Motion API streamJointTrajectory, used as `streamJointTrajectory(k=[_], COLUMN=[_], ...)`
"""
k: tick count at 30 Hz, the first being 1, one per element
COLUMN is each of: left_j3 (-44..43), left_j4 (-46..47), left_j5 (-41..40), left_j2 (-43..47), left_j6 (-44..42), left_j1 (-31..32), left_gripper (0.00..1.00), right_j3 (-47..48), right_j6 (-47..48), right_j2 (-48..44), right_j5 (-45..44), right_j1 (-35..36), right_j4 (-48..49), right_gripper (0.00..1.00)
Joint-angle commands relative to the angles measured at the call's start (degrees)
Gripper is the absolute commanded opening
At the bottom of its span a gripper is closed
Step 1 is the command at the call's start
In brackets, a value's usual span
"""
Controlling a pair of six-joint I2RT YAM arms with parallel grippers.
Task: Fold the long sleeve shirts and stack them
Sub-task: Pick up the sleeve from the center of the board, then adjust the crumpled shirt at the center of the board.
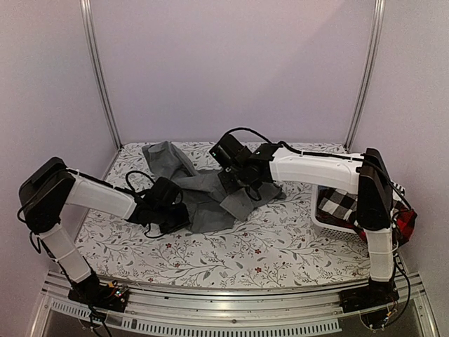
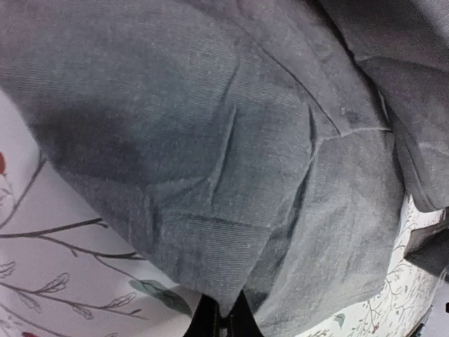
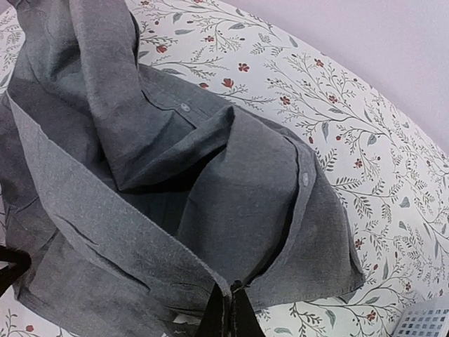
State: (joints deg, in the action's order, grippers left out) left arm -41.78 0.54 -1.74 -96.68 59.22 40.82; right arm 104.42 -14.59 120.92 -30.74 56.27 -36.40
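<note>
On the flowered table (image 1: 280,242), my left gripper (image 2: 224,319) and right gripper (image 3: 228,309) each pinch the rumpled mid-grey shirt (image 1: 203,196), heaped toward the far edge. Tabletop shows before it to the near edge, with a white basket (image 1: 324,219) at the right edge.

Cropped by the bottom edge of the left wrist view to a dark sliver pinched on cloth: left gripper (image 2: 224,319). Same for right gripper (image 3: 226,312) in its own view. From above, both sets of fingertips buried under wrist housings and folds of the grey shirt (image 1: 203,200). Half masked by the right arm: black-and-white checked shirt (image 1: 337,202) and red-and-black checked shirt (image 1: 405,223) in the white basket (image 1: 324,219). At the right wrist view's left edge, a cut-off dark shape (image 3: 10,270), not identifiable.
</note>
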Motion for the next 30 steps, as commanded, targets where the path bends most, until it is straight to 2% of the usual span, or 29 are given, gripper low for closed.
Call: streamJointTrajectory(k=[1, 7, 10, 13, 16, 21, 26, 29, 30], left_j3=[0.6, 3.3, 0.7, -4.1, -9.4, -16.4, -19.8, -19.9, -19.9], left_j4=[-11.1, -24.4, -30.1, -33.5, -34.7, -32.8, -31.1, -30.2, -30.2], left_j5=[-8.6, -14.6, -16.2, -15.6, -12.7, -4.1, 4.7, 8.6, 9.0], left_j2=[4.8, 22.9, 32.1, 35.9, 34.8, 25.3, 15.1, 12.6, 12.0], left_j6=[-2.2, -8.2, -15.0, -23.0, -30.0, -37.4, -37.8, -37.3, -37.6], left_j1=[-1.8, -12.5, -21.1, -29.2, -36.3, -43.3, -44.1, -42.7, -41.8], left_gripper=[0.00, 0.00, 0.00, 0.00, 0.00, 0.00, 0.00, 0.00, 0.04], right_j3=[0.6, 1.0, 1.1, 0.9, 1.2, 2.6, 4.8, 9.6, 11.8], right_j6=[1.9, 5.1, 6.4, 7.5, 9.3, 11.9, 12.7, 13.4, 13.4], right_j2=[-4.2, -6.6, -7.8, -9.5, -10.4, -9.2, -6.6, -3.4, -2.4], right_j5=[-2.4, -5.0, -5.6, -5.9, -6.4, -5.0, -3.3, -2.1, -2.1], right_j1=[-5.6, -14.3, -18.5, -22.3, -26.0, -32.4, -37.6, -41.0, -41.9], right_j4=[1.1, 2.1, 2.3, 2.6, 2.8, 2.9, 2.8, 1.3, 0.6], right_gripper=[0.00, 0.00, 0.00, 0.00, 0.00, 0.00, 0.00, 0.00, 0.00])
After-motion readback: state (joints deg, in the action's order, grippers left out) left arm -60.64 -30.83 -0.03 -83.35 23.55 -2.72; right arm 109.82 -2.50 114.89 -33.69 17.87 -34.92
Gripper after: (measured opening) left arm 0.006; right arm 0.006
